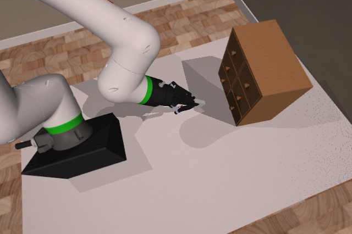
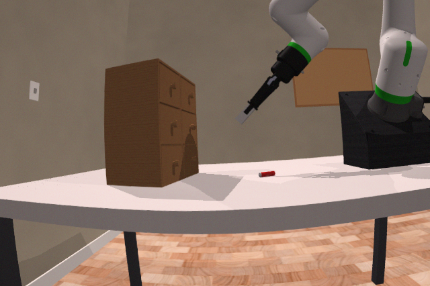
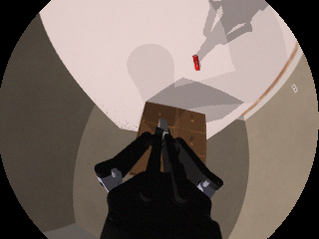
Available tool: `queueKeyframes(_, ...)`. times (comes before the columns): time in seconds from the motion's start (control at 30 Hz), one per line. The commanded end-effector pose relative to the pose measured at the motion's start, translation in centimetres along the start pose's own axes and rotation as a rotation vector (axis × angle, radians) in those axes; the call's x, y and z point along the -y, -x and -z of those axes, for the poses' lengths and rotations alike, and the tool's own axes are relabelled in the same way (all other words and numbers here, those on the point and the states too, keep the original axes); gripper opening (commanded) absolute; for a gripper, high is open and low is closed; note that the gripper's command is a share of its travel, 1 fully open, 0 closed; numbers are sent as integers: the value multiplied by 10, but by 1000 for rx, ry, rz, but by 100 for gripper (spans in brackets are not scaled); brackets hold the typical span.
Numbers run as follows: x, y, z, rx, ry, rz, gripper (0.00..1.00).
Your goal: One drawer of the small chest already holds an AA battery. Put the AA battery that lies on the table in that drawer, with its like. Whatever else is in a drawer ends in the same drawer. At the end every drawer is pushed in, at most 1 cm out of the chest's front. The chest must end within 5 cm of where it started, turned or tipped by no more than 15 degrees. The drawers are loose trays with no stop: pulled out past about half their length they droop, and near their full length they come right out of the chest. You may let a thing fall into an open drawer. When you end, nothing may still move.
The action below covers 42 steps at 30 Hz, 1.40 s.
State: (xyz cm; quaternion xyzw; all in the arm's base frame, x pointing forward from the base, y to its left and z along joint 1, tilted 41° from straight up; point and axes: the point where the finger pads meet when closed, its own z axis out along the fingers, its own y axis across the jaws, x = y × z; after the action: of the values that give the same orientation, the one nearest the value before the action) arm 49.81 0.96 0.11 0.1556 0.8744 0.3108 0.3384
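Note:
The small wooden chest (image 1: 261,72) stands at the far right of the table, and all its knobbed drawers look pushed in. It also shows in the exterior view (image 2: 150,123) and in the wrist view (image 3: 174,122). The red AA battery (image 2: 267,174) lies on the table between the chest and the robot base, and it shows in the wrist view (image 3: 195,62). In the top view only a red speck (image 1: 181,107) of it shows under the fingers. My gripper (image 2: 242,117) (image 1: 194,102) (image 3: 161,124) is shut and empty. It hangs well above the table, tilted down toward the chest front.
The black robot base (image 1: 76,149) (image 2: 378,130) sits at the table's left side. A dark wall runs close behind the chest. The table's curved edge lies beyond the chest in the wrist view.

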Motion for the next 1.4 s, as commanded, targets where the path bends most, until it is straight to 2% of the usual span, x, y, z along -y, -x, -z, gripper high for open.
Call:
queueKeyframes(0.0,-1,2,23,-186,-2,0,0)
queueKeyframes(0.1,-1,2,38,-310,-3,0,0)
queueKeyframes(0.17,-1,2,38,-310,-3,0,0)
queueKeyframes(0.43,-1,2,72,-601,-2,0,0)
queueKeyframes(0.63,-1,2,87,-730,-2,0,0)
queueKeyframes(0.93,-1,2,94,-792,-2,-1,0)
queueKeyframes(1.37,-1,2,95,-798,-3,-1,0)
